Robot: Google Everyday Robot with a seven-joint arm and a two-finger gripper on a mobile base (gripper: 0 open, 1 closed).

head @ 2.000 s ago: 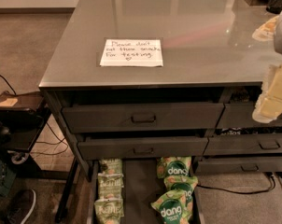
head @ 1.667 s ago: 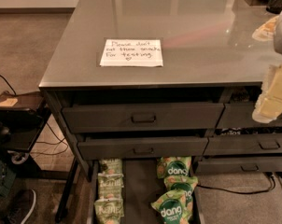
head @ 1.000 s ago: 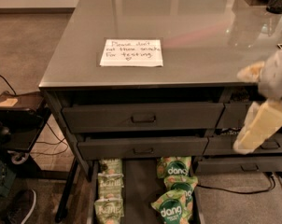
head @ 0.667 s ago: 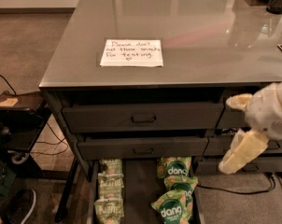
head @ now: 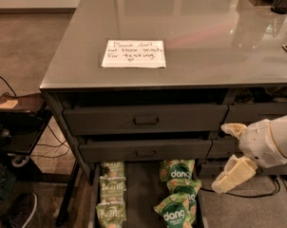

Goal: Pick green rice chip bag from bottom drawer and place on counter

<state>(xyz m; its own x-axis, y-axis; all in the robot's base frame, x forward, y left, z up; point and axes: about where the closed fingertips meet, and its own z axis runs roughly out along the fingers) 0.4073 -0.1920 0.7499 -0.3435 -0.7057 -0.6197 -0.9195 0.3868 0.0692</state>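
Camera view: open bottom drawer [head: 141,194] holds green rice chip bag [head: 180,171] plus two alike along its right side, three olive bags [head: 112,190] along its left; gripper [head: 220,158], spread wide and empty, hangs just right of it.

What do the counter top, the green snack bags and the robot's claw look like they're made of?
Counter: smooth, glossy grey, maybe laminate or metal; it mirrors the light. Green rice chip bags: thin plastic film, puffy, crinkled and shiny. Claw, open, low on the right: cream fingers, matte, probably plastic or rubber.
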